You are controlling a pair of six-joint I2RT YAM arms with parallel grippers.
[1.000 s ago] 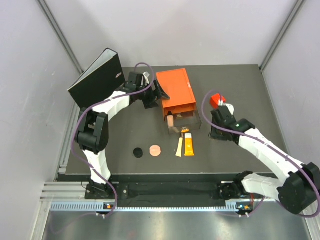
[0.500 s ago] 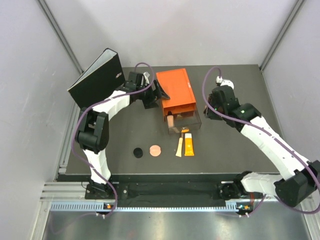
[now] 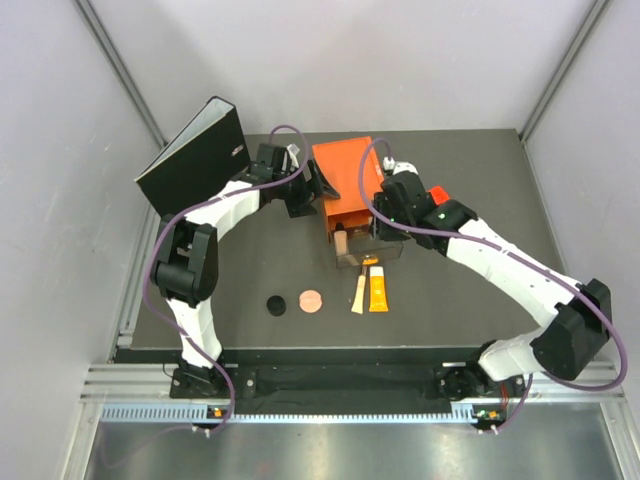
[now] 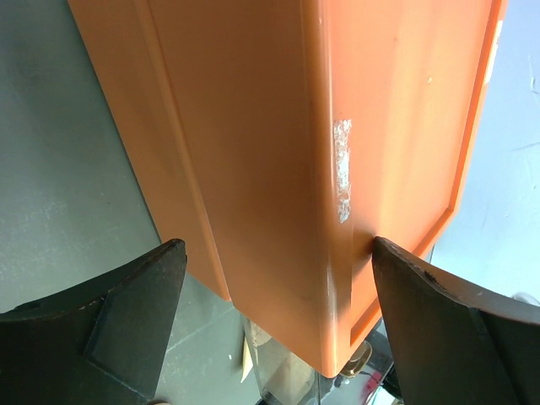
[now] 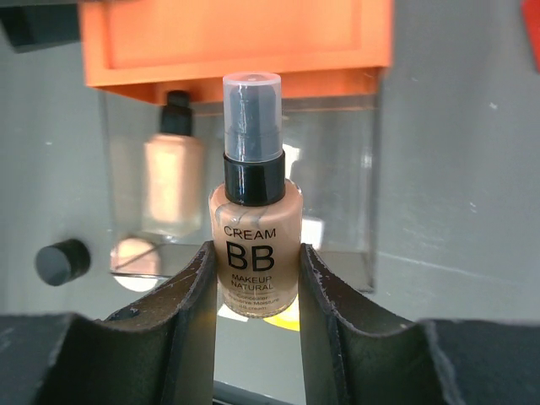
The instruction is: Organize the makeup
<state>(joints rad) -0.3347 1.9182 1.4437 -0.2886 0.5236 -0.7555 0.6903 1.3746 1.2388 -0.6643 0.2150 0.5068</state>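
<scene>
My right gripper (image 5: pixel 256 274) is shut on a tan BB cream bottle (image 5: pixel 253 211) with a black cap, held upright in front of the clear drawer (image 5: pixel 363 169) of the orange box (image 5: pixel 236 38). A second tan bottle (image 5: pixel 173 177) lies inside the drawer (image 3: pixel 390 240). On the table in front lie the black disc (image 3: pixel 276 304), the pinkish-copper disc (image 3: pixel 311 300), the slim beige brush (image 3: pixel 358 296) and the orange-yellow tube (image 3: pixel 378 290). My left gripper (image 4: pixel 278 253) is open, its jaws astride the orange box's (image 3: pixel 348 175) left front corner.
A small red cube (image 3: pixel 438 194) sits right of the orange box, behind my right arm. A black binder (image 3: pixel 195 155) stands open at the back left. Grey walls close in the table on three sides.
My right arm has swung left from beside the red cube to the front of the clear drawer. The left arm and the items on the table have not moved.
</scene>
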